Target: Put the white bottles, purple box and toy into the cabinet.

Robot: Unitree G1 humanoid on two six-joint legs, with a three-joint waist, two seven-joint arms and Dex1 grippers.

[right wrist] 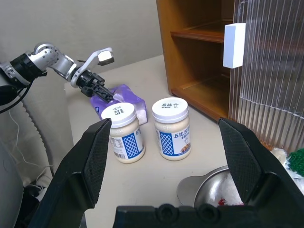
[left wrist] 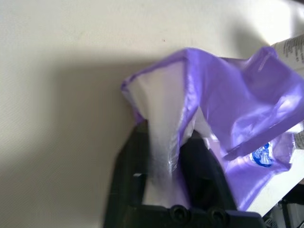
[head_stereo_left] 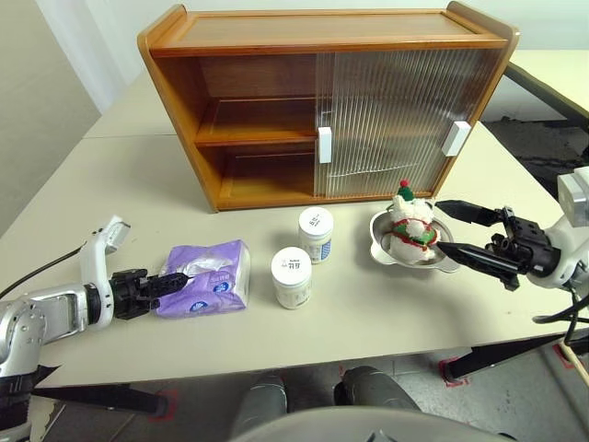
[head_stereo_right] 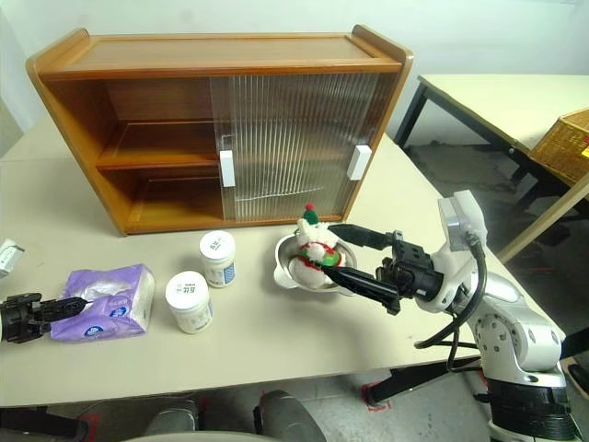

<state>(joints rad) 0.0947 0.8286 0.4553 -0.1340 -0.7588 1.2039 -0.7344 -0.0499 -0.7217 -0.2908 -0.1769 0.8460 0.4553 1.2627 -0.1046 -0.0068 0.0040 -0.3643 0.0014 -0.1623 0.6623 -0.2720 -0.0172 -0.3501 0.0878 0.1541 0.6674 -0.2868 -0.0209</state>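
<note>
Left pincer (head_stereo_left: 175, 281) pinches crinkled soft purple box (head_stereo_left: 213, 276).

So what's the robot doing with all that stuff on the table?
It's tidying things into the cabinet, whose left side stands open. The left gripper has pinched one end of the purple box, a soft tissue pack lying on the table. The right gripper is wide open near the toy, which sits in a silver dish, with nothing grabbed yet. The two white bottles stand between them, untouched.
</note>
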